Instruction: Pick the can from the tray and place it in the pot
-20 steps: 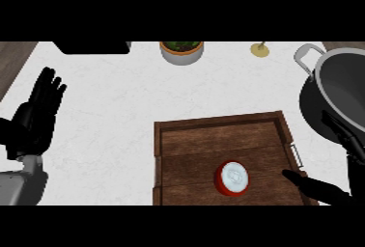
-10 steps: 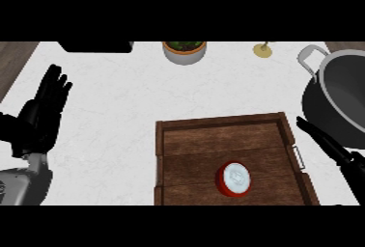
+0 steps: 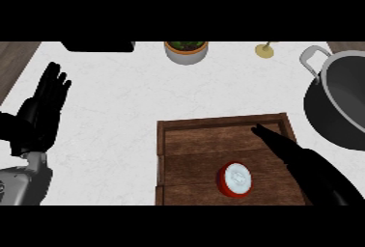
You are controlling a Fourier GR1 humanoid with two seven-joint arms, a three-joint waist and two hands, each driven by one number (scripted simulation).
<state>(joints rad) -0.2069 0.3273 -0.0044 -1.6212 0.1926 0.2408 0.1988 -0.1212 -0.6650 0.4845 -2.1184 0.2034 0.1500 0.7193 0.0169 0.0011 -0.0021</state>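
A red can (image 3: pixel 236 179) with a white lid stands upright in the wooden tray (image 3: pixel 206 132), near its front middle. My right hand (image 3: pixel 288 150) reaches over the tray's right side with straight fingers, open, just right of and above the can, not touching it. The dark pot (image 3: pixel 342 103) with a grey handle sits at the right edge of the counter. My left hand (image 3: pixel 41 113) rests open, fingers up, at the left edge.
A small potted plant (image 3: pixel 186 50) stands at the back middle. A small yellow object (image 3: pixel 265 50) sits at the back right, and a dark item (image 3: pixel 98 46) lies at the back left. White counter surrounds the tray.
My right hand has swung left from beside the pot to over the tray's right part, close to the can. The left hand has barely moved.
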